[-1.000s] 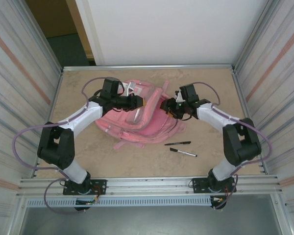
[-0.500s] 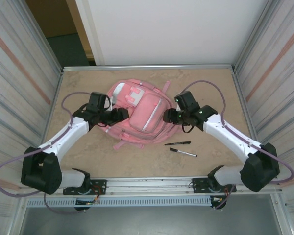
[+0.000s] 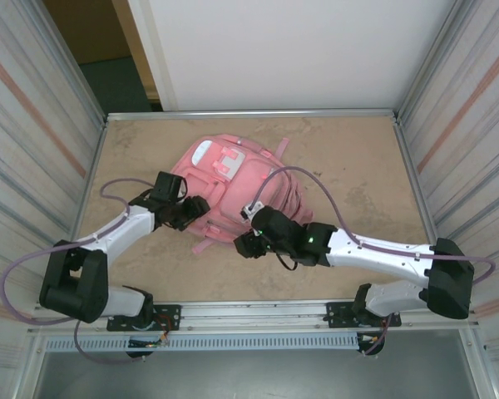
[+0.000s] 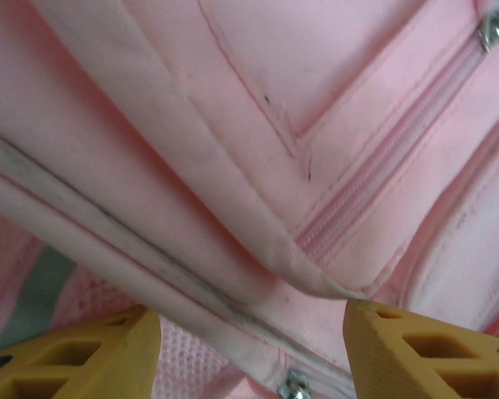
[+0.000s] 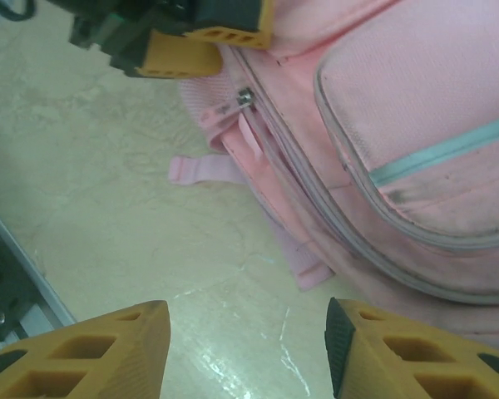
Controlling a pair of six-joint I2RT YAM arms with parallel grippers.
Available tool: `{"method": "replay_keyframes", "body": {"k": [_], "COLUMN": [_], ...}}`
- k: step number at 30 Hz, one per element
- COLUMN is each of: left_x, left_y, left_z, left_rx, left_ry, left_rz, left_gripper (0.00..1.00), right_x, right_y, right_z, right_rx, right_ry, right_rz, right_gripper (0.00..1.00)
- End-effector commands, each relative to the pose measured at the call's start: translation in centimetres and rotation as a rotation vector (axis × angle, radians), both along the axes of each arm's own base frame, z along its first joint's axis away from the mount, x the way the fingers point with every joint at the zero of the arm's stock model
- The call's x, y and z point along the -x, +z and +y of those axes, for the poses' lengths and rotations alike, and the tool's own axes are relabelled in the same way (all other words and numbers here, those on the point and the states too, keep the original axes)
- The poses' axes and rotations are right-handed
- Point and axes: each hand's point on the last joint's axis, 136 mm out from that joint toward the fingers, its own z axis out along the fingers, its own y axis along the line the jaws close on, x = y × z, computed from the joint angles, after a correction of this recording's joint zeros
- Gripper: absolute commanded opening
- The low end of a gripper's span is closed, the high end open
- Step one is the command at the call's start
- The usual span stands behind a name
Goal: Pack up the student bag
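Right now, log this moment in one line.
pink backpack: lying on table | left gripper: open, at backpack's edge | right gripper: open, empty, beside backpack

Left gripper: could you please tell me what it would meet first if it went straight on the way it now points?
The student bag: its pink side seam lies right ahead of the left gripper, seemingly very close.

Overhead, wrist close-ups sharing student bag (image 3: 233,179)

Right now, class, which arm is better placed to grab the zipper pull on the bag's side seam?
Left. The left gripper is open against the student bag, with the zipper pull showing between its jaws. The right gripper is open above the table, farther from the pull.
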Motion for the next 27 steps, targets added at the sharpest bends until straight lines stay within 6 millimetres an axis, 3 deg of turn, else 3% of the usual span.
{"method": "replay_keyframes", "body": {"k": [1, 3, 5, 8, 11, 14, 16, 21, 27], "left_x": [-0.5, -0.4, -0.6, -0.5, 0.2, 0.8, 1.0, 0.9, 0.7], "left_y": [-1.6, -1.7, -0.6, 2.0, 3.8, 3.7, 3.1, 3.0, 3.7], "left_z": [0.9, 1.0, 0.5, -0.5, -1.0, -0.7, -0.7, -2.7, -4.6], "left_rx": [0.047, 0.077, 0.109, 0.162, 0.182, 0.174, 0.180, 0.264, 0.344], "left_ry": [0.070, 0.080, 0.066, 0.047, 0.048, 0.059, 0.058, -0.010, -0.054], "left_rz": [0.048, 0.062, 0.036, -0.017, -0.067, -0.087, -0.070, -0.006, 0.032], "left_gripper": [0.42, 0.27, 0.13, 0.07, 0.04, 0.00, 0.00, 0.00, 0.00], "right_x": [-1.2, 0.3, 2.7, 4.0, 4.3, 3.8, 2.3, -0.8, -2.0], "right_y": [2.3, 1.5, 0.2, -1.9, -2.7, -2.5, -2.1, -0.2, -1.2], "right_z": [0.6, 2.5, 4.5, 5.5, 5.8, 5.5, 5.0, 6.1, 6.7], "right_rx": [-0.033, -0.065, -0.071, -0.017, 0.059, 0.148, 0.217, 0.271, 0.202], "right_ry": [0.014, 0.168, 0.394, 0.554, 0.699, 0.804, 0.844, 0.854, 0.825], "right_rz": [-0.151, -0.155, -0.184, -0.244, -0.413, -0.601, -0.724, -0.938, -0.894], "right_gripper": [0.51, 0.56, 0.57, 0.56, 0.56, 0.57, 0.57, 0.57, 0.56]}}
